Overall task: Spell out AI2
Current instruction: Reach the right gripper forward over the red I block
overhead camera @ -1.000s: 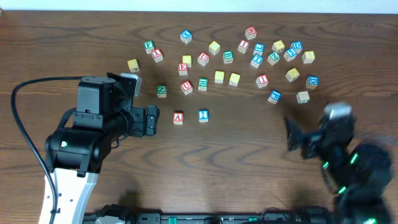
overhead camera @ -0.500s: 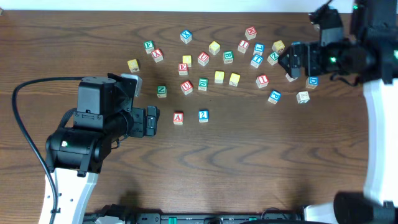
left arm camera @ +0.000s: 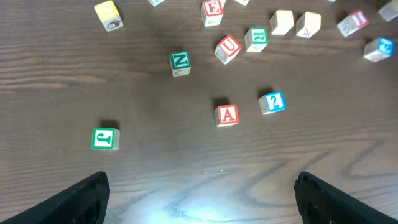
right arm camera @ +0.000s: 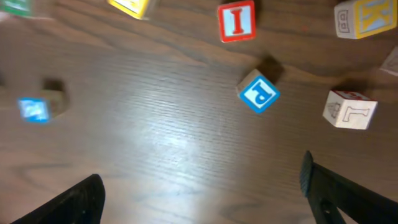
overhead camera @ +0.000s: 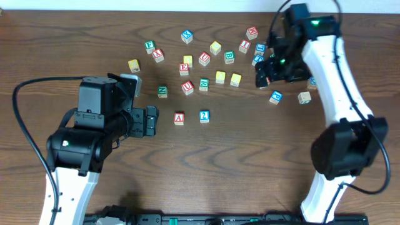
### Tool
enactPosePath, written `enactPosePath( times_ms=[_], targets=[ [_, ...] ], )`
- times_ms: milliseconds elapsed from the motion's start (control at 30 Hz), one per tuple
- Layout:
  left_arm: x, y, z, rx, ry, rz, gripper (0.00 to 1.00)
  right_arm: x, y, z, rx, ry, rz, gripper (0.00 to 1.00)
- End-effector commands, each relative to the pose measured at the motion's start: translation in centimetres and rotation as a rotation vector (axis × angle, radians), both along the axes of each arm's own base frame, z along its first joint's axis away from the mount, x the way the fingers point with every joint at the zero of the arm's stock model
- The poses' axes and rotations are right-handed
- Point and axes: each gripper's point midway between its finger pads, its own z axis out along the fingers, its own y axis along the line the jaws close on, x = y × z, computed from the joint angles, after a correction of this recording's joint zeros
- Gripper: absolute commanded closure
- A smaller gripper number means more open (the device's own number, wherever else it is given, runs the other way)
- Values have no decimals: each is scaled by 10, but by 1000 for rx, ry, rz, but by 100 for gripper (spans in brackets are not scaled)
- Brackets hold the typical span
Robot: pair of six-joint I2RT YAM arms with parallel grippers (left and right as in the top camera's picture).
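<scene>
The left gripper (overhead camera: pixel 150 120) hovers with its fingers spread wide, just left of the A cube (overhead camera: pixel 179 118). The 2 cube (overhead camera: pixel 204 115) sits near the A's right, with a small gap between them. Farther right, among other letter cubes (overhead camera: pixel 187 87), the I cube (right arm camera: pixel 236 21) lies ahead of the right gripper (right arm camera: pixel 205 196), whose fingers are likewise wide apart.

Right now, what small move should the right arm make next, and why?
Probably ease the open right tool forward and down onto the I cube, which lies ahead of it; the A cube and 2 cube already sit side by side.
</scene>
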Motion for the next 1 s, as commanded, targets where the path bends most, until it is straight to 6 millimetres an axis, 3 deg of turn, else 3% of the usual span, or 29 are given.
enactPosePath(
  times_ms=[0, 133, 467, 733, 967],
  targets=[
    [4, 6, -6, 41, 13, -11, 7, 4, 8, -7, -95, -10, -3, 2],
    [11, 16, -14, 41, 44, 17, 6, 8, 20, -4, -87, -38, 22, 1],
    [31, 14, -35, -117, 106, -94, 6, 16, 45, -1, 44, -70, 66, 1],
    [41, 10, -63, -161, 183, -150, 6, 18, 48, 0, 54, -86, 109, 1],
    [43, 11, -71, -165, 210, -147, 6, 18, 56, 3, 128, -96, 191, 1]
  ],
)
